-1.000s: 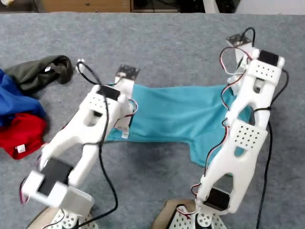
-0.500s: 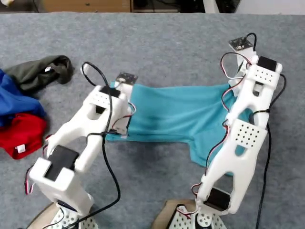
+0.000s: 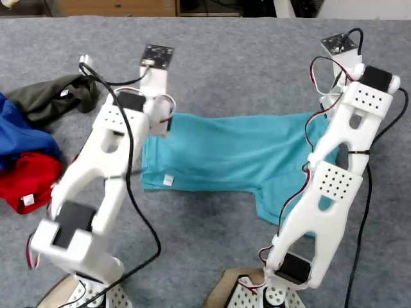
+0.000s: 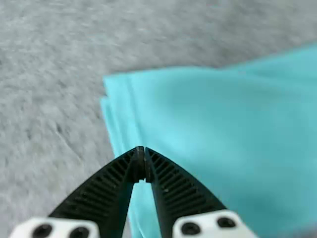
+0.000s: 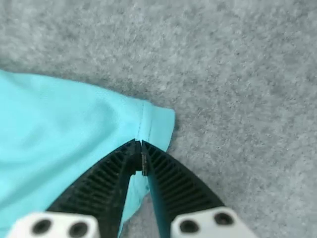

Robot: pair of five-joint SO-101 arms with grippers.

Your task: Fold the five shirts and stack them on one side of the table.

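Both sets of fingers are clenched tip to tip with no cloth seen between them: the left fingers (image 4: 140, 164) hang over the left far corner of the teal shirt (image 3: 231, 154), and the right fingers (image 5: 139, 156) sit over its hemmed right far corner. That shirt lies flat in the middle of the desk (image 3: 244, 58), stretched from left to right between the two arms, with a sleeve poking out on its near side.

The step in hand looks like taking those two far corners for the next fold. To do it well, each pair of fingers should release first and then come straight down on its own corner. At the left corner the edge shows several layers, so the bite must go deep enough to catch all of them. Both corners should rise together and travel at the same pace, so that the crease runs straight. The loose sleeve probably needs tucking in before the shirt joins a stack.

Counted, four shirts are visible. One is the teal one. Three lie heaped together at the left edge: a dark olive shirt (image 3: 51, 96) farthest, a blue shirt (image 3: 19, 138) in the middle and a red shirt (image 3: 32, 179) nearest. Two arms stand at the near side.
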